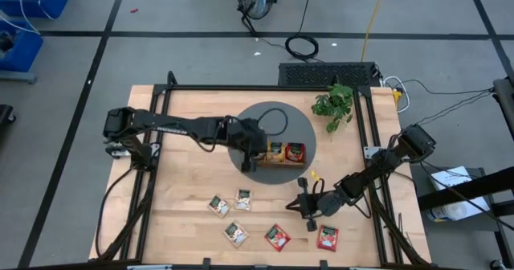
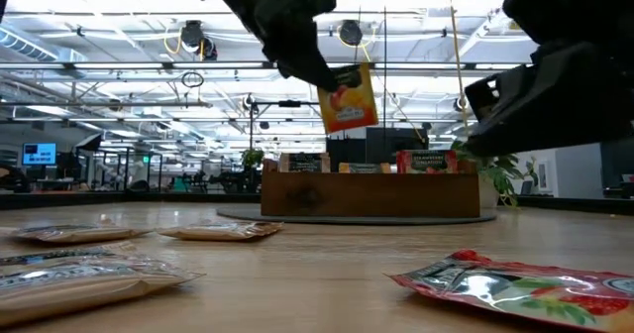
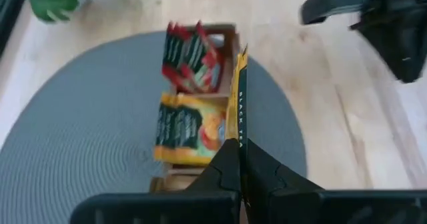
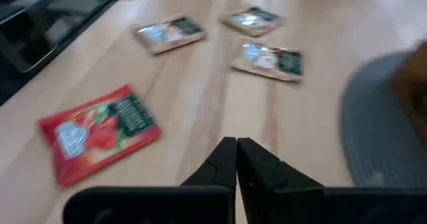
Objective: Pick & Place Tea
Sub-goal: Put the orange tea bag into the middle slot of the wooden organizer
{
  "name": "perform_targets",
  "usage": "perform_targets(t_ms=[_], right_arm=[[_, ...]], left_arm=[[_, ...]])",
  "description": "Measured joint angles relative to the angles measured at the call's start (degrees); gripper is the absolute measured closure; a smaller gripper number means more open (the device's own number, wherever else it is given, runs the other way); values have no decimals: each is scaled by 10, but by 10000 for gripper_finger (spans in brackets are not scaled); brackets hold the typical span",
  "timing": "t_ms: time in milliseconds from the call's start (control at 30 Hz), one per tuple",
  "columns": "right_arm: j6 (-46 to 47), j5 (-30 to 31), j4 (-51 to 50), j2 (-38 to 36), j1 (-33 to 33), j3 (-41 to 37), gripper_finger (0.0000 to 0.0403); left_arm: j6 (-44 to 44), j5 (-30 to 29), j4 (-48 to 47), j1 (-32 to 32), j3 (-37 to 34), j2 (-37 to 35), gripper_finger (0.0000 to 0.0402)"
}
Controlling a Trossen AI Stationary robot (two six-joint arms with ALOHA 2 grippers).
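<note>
Left gripper (image 3: 240, 159) holds an orange-yellow tea bag (image 3: 241, 97) above the wooden tray (image 1: 283, 161).

Its jaws are clamped on the bag's edge, the bag hanging over the tray, which sits on a round grey mat (image 1: 257, 119) and already holds a red bag (image 1: 295, 152) and a yellow bag (image 1: 276, 150). The right gripper (image 4: 236, 159) hovers with jaws closed and empty over the table (image 1: 185, 182), near two red bags (image 1: 277, 237) and three cream-white bags (image 1: 235, 234) lying flat there.

An overhead camera looks straight down on the table (image 1: 193, 173); a tabletop-level camera faces the room. Both show the wooden tray (image 1: 281, 153), which the left wrist camera views closely.
</note>
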Motion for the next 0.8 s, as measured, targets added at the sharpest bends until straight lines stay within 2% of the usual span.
perform_targets(t_ms=[133,233,633,800], right_arm=[[-61,-75,5,0,-6,0,399],[-80,-102,9,0,-13,0,399],[-50,-102,6,0,-41,0,399],[-36,-103,5,0,-41,0,399]], left_arm=[[17,21,17,18,0,26,400],[29,34,22,26,1,50,400],[23,33,63,38,2,102,400],[10,32,75,30,29,103,400]])
